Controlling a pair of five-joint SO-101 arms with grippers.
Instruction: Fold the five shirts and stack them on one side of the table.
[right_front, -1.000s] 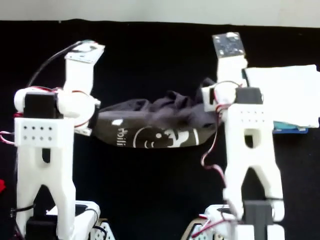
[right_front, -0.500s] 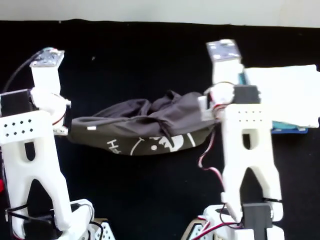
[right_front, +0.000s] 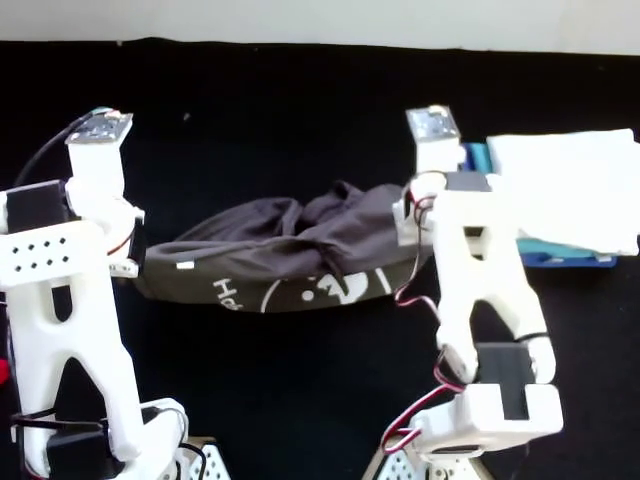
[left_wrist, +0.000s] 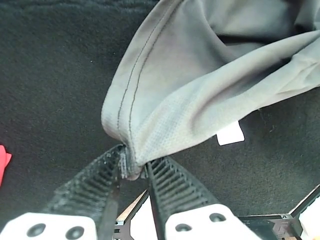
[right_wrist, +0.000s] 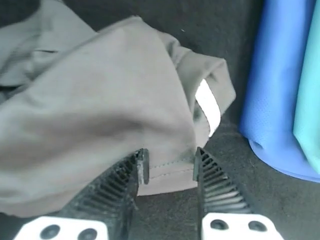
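Pinching a stitched corner, ribbed left fingers (left_wrist: 172, 187) hold the rumpled grey shirt (left_wrist: 200, 95)

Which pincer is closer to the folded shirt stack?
Right. The right pincer is on the dark grey shirt beside the stack; the left pincer holds its far end.

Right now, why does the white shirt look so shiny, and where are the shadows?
High view: the white shirt catches so much light that its folds vanish, and the black table hides shadows. Left wrist view: folds of the grey shirt hold soft shadows. Right wrist view: its white strip gleams.
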